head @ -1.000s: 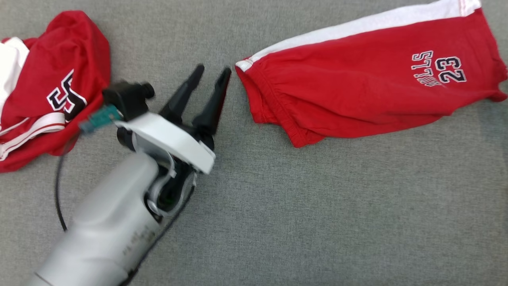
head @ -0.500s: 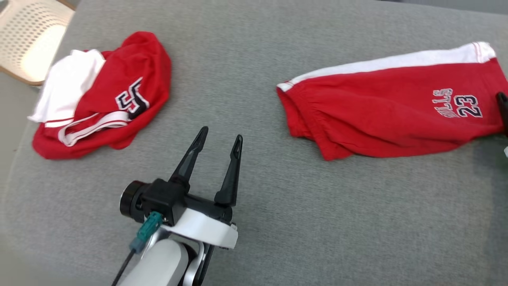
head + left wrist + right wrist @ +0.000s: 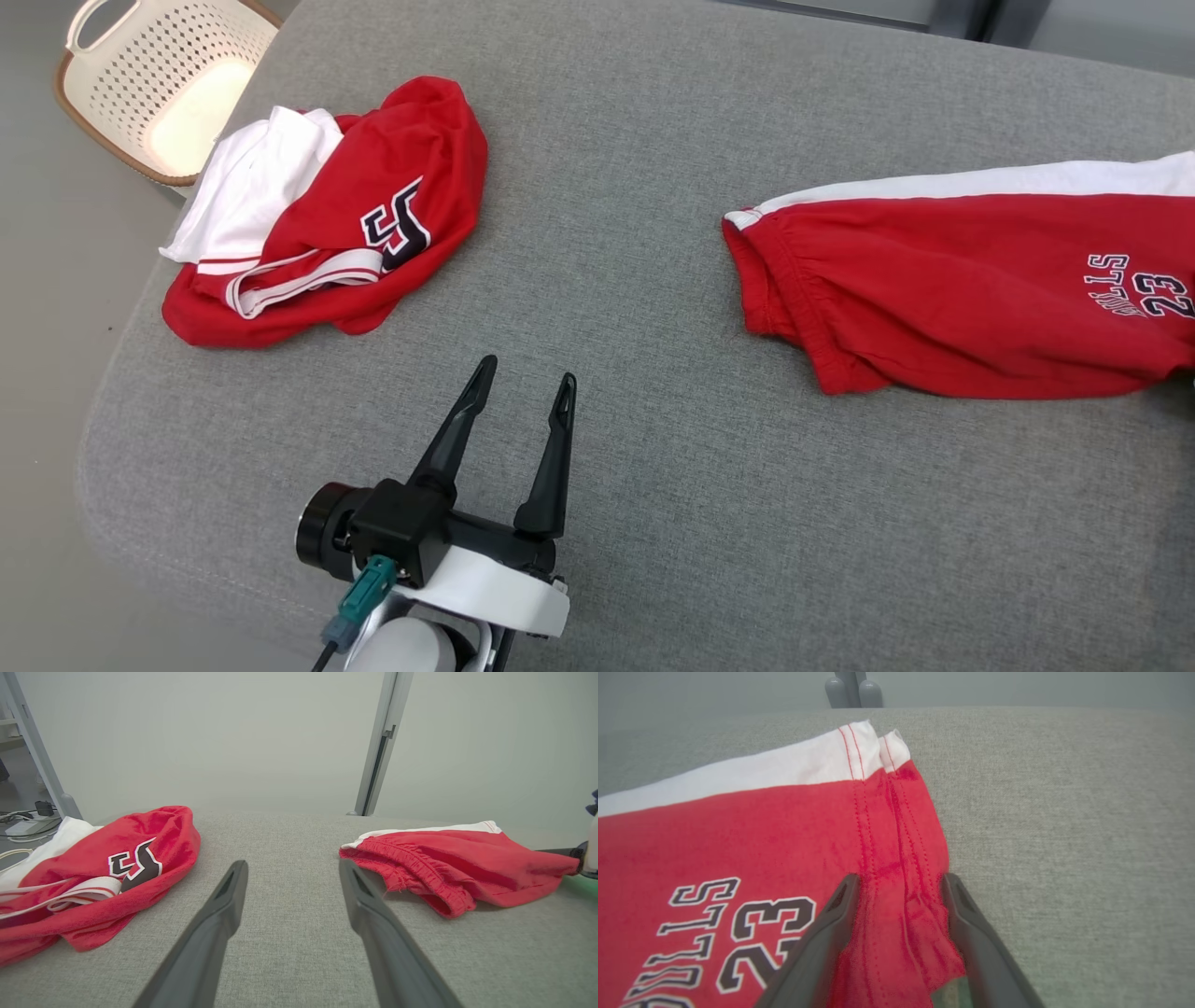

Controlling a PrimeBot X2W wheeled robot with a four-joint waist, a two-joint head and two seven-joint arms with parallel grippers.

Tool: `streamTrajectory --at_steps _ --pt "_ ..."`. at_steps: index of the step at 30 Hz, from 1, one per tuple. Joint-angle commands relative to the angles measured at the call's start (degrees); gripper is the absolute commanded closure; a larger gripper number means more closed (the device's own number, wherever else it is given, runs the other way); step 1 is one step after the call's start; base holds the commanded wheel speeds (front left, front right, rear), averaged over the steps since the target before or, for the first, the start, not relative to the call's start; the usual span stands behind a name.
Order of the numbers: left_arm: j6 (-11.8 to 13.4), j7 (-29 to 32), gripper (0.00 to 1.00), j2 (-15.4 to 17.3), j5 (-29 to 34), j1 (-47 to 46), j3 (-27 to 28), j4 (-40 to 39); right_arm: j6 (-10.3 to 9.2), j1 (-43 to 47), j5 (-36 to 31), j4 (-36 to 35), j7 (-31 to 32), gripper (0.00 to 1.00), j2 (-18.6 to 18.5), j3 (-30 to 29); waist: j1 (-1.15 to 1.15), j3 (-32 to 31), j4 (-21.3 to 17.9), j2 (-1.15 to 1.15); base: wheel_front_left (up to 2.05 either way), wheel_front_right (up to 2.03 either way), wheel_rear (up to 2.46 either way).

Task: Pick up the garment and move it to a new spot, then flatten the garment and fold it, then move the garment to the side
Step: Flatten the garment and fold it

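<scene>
Well, head view: my left pincer point(image 3: 526, 371) gapes empty at six o'clock; the red shorts point(image 3: 980, 289) lie at three on the desk point(image 3: 635, 140). Right wrist view: my right pincer point(image 3: 900, 879) straddles their hem point(image 3: 896, 826), unclenched. Cloth looks soft, light, limp; I'd pinch that doubled hem.

The left gripper point(image 3: 527, 369) has long dark fingers point(image 3: 450, 434) of smooth, matt plastic behind a glossy white wrist shell point(image 3: 485, 593). Under it the broad grey upholstered surface point(image 3: 653, 523) is coarse, matt woven cloth. To its left, the crumpled red-and-white jersey point(image 3: 373, 233) is soft knit cloth. Just beyond that, the cream perforated basket point(image 3: 121, 65) looks like smooth plastic. Between the right gripper point(image 3: 899, 877) fingers, the flat red shorts with a white side stripe point(image 3: 761, 835) show a fuzzy, matt knit with a stitched hem.
</scene>
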Motion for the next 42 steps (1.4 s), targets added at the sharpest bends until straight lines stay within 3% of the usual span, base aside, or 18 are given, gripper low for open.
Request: streamTrajectory --at_steps 1,8,12,17,22,29,36,42 --pt "-0.44 0.00 0.00 0.13 0.84 0.05 0.70 0.02 -0.02 0.54 -0.45 0.91 0.00 1.00 0.97 0.74 0.00 0.08 -0.20 0.00 0.00 0.00 0.00" --pt "-1.55 0.00 0.00 -0.28 2.56 0.59 3.22 0.33 -0.09 0.79 -0.62 1.07 -4.88 1.00 -0.05 1.47 0.00 -0.98 -3.87 0.00 0.00 0.00 0.00" --pt "-2.45 0.00 0.00 -0.44 3.34 1.13 4.11 0.82 -0.08 2.52 -0.98 0.77 -6.98 1.00 -2.73 2.25 0.00 -2.24 -6.72 0.00 0.00 0.00 0.00" --pt "-3.34 -0.01 0.00 -0.60 4.28 1.49 4.50 1.80 -0.08 3.25 -4.51 -1.01 -9.24 1.00 -6.61 4.49 0.00 -3.26 -10.12 0.00 0.00 0.00 0.00" --pt "-4.00 0.00 0.00 -0.58 4.78 1.58 4.79 2.54 -0.08 1.45 -8.63 -3.93 -10.62 1.00 -7.14 6.35 0.00 -4.16 -12.17 0.00 0.00 0.00 0.00" --pt "-4.50 0.00 0.00 -0.58 5.03 2.77 5.11 4.28 -0.08 -0.16 -15.60 -11.86 -10.30 1.00 -1.94 8.10 0.00 -7.15 -13.90 0.00 0.00 0.00 0.00" --pt "-4.78 0.00 0.00 -0.76 4.63 4.17 4.76 5.14 -0.08 3.48 -19.07 -21.85 -4.86 1.00 5.71 7.53 0.00 -9.77 -12.75 0.00 0.00 0.00 0.00" --pt "-5.09 0.00 0.00 -1.15 3.98 4.78 3.82 5.41 -0.08 8.83 -22.64 -28.72 -0.66 1.00 14.69 4.58 0.00 -9.74 -10.37 0.00 0.00 0.00 0.00"
